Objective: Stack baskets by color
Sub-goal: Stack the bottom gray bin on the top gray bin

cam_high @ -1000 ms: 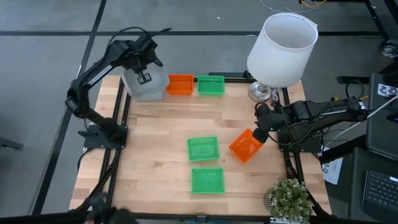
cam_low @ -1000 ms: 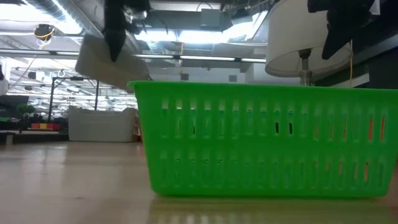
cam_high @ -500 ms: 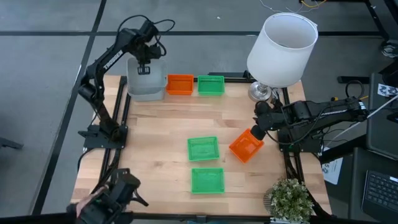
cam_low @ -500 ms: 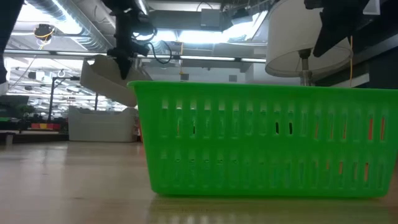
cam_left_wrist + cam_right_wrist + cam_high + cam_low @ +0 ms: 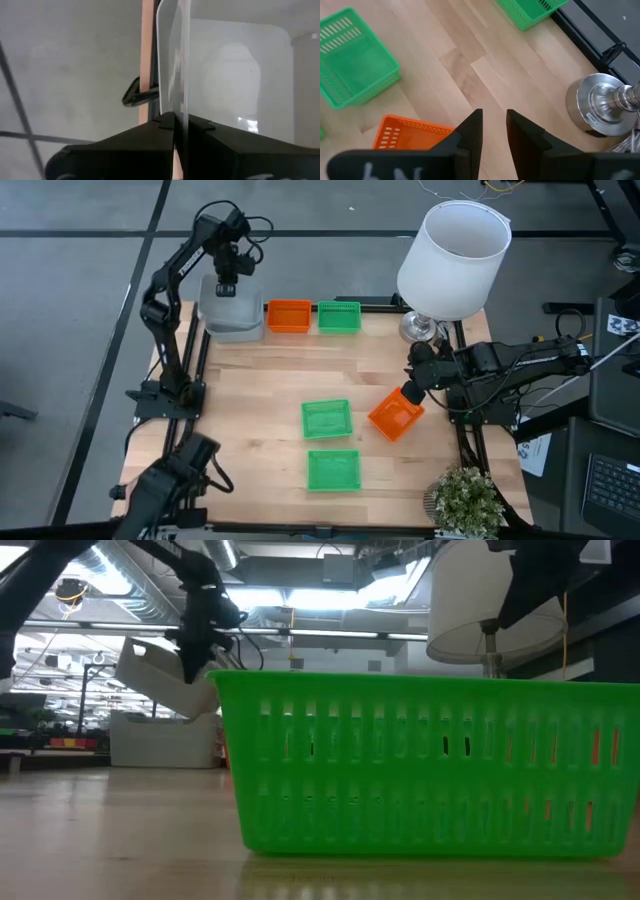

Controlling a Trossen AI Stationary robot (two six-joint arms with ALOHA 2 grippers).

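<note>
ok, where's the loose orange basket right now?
High view: the orange basket sits tilted near the table's right edge, just below the right gripper, right of the upper green basket.

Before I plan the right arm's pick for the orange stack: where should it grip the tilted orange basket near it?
Take the orange basket by its thin upright rim wall nearest the right hand, coming from above, one finger inside and one outside. Its open top and slim wall suit a pinch. It sits askew, so turn the wrist to match that edge.
</note>
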